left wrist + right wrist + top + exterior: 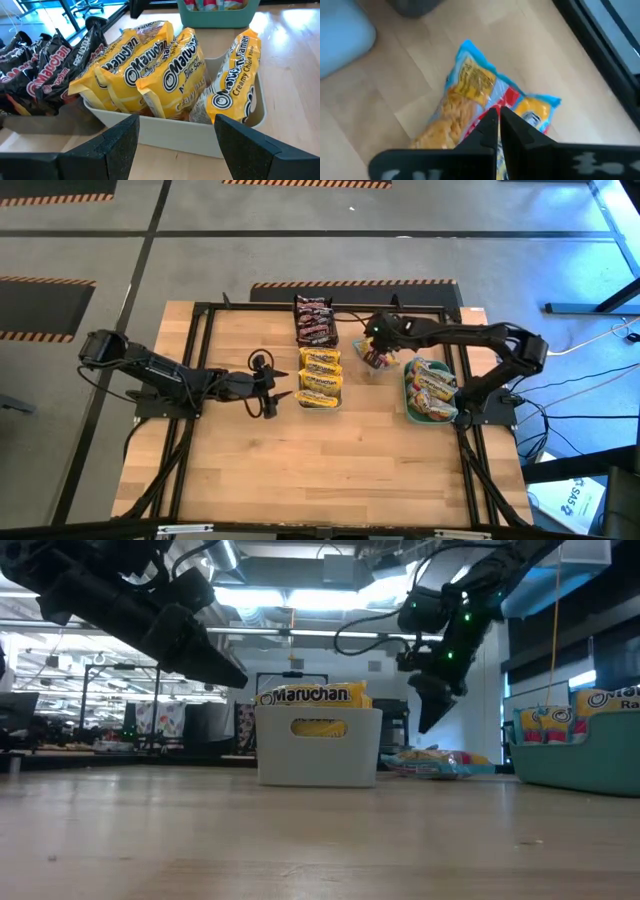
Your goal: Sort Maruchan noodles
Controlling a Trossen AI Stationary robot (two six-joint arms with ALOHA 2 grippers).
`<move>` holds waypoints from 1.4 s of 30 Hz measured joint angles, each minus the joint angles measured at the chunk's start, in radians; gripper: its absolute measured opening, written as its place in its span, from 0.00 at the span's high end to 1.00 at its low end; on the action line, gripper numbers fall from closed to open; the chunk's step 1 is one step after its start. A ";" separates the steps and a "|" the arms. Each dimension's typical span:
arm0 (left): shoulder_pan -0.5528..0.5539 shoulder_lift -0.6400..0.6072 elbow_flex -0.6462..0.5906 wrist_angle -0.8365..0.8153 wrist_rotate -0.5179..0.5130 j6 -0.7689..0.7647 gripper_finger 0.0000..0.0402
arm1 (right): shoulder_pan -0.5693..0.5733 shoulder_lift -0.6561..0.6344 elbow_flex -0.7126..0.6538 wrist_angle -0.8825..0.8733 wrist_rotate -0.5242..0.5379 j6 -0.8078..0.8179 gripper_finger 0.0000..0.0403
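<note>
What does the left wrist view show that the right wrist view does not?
Only the left wrist view: yellow packets standing in a white bin, dark packets beside it, part of a teal bin, and the open left gripper.
Only the right wrist view: one loose packet with blue edges, lying flat under the shut right gripper.
Both: the wooden table.

The wooden table (300,460) carries three bins (320,375) of packets and one loose packet (376,360).
</note>
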 joint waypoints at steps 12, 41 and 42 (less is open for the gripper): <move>0.000 0.000 0.000 0.006 -0.001 0.026 0.36 | 0.028 0.040 -0.127 0.136 -0.016 0.033 0.99; -0.106 0.000 0.000 0.029 0.019 -0.089 0.36 | 0.578 0.042 -0.130 0.131 -0.011 0.317 0.99; -0.128 0.000 0.000 0.029 0.014 -0.092 0.36 | 0.603 0.042 -0.130 0.133 -0.012 0.333 0.99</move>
